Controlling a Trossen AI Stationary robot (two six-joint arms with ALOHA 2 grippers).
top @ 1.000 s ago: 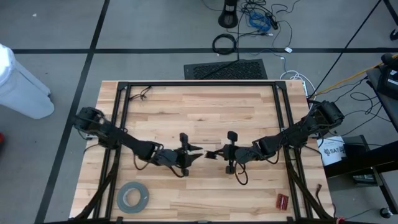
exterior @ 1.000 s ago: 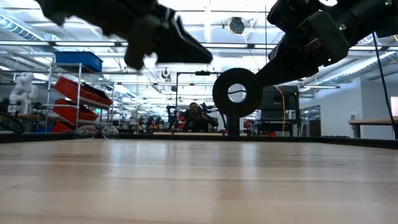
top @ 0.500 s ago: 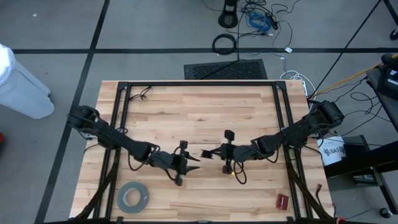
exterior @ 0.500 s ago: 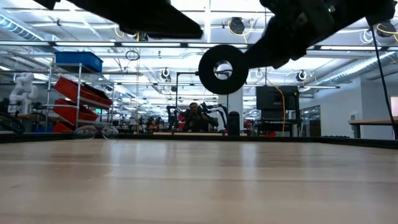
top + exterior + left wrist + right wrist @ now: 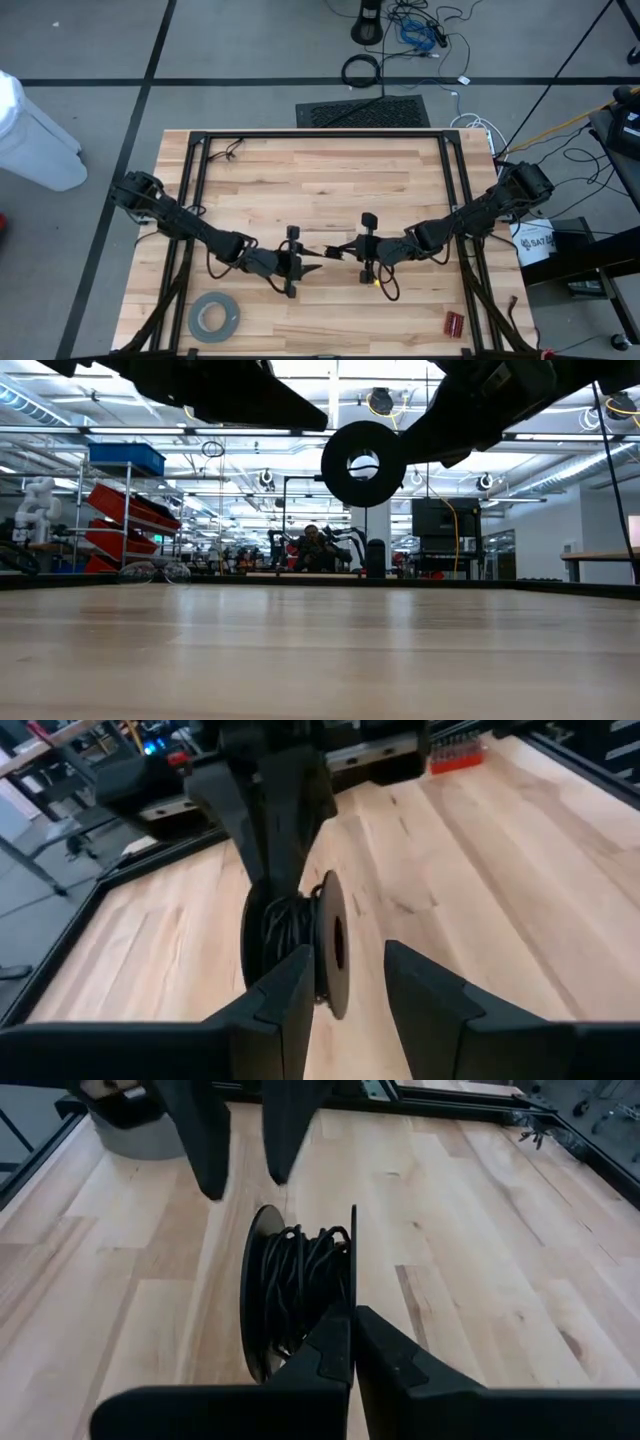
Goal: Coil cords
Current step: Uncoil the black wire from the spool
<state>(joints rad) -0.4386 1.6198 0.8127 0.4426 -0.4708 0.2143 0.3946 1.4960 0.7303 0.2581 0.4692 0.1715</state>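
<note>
The cords are a thin dark wire (image 5: 305, 1275) wound on a small black spool (image 5: 363, 463) with two round discs. The spool hangs above the table's middle, discs upright. My right gripper (image 5: 352, 1315) comes from the table's right and is shut on it. My left gripper (image 5: 348, 952) comes from the left and stands open. Its fingers (image 5: 205, 1140) stand on either side of the other disc (image 5: 335, 945). Whether they touch it I cannot tell. My right gripper pinches the edge of one spool disc (image 5: 353, 1270) between its two fingers, at the side facing the table's right. The fingers slant slightly down from the right. The spool is lifted clear of the table, its discs upright and its wound wire beside the fingers.
A wide grey tape roll (image 5: 214, 317) lies near the table's front left. A small red object (image 5: 455, 323) lies at the front right. Black frame rails (image 5: 196, 200) run along the table's left, right and far sides. Bare wood lies between.
My right gripper has risen a little with the spool, which stays upright and clear of the table. My left gripper has rolled about its own pointing line and stayed close to the spool, still open.
</note>
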